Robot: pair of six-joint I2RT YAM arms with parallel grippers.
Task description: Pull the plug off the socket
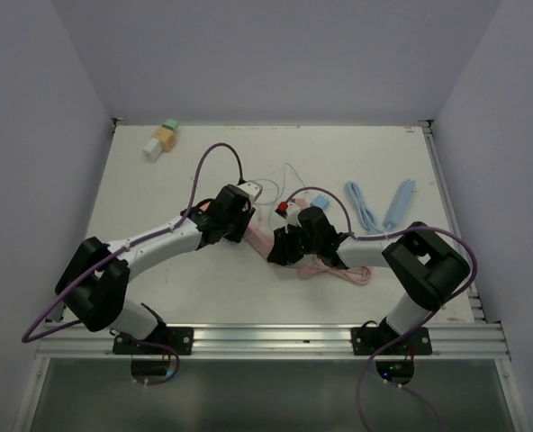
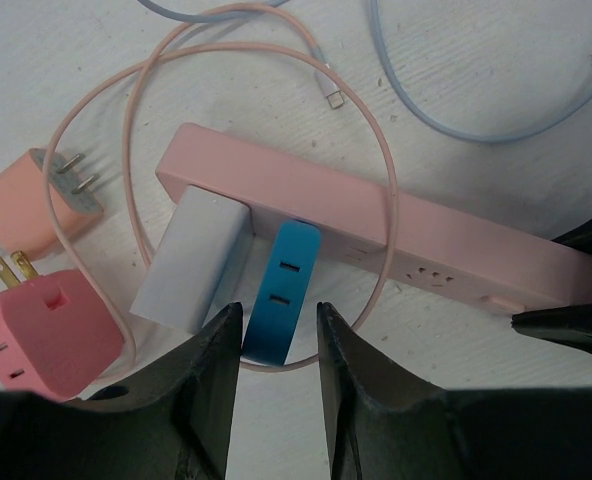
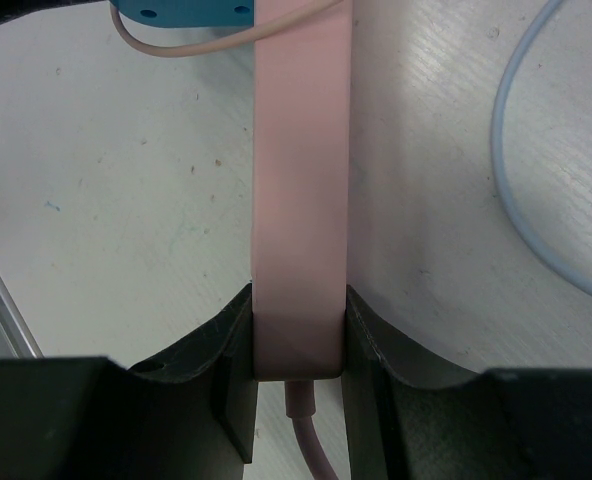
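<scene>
Left wrist view shows, from the left, two loose plugs lying on the counter: a peach plug and a pink plug. Their metal prongs are bare and they sit in no socket. Next come a white plug and, just beside it, a blue plug. Both are pushed into the side of the long pink power strip, and these two are all the strip holds here. The left jaws stand one on each side of the blue plug's free end, very near its sides. I cannot tell if they are squeezing it yet. This looks like the plug to pull. It is hard, smooth plastic, small and light, but it probably sits tight in its socket. The best place to hold it is on its two flat sides, near the free end, and the pull should go straight back from the strip. A thin pink cord loops over the strip and under the blue plug's end, so it might snag. A light blue cable lies farther right. The strip is light too and would slide along with the plug. In the right wrist view the right jaws are clenched on the strip's end, where its own cord comes out, so they can hold it in place.
</scene>
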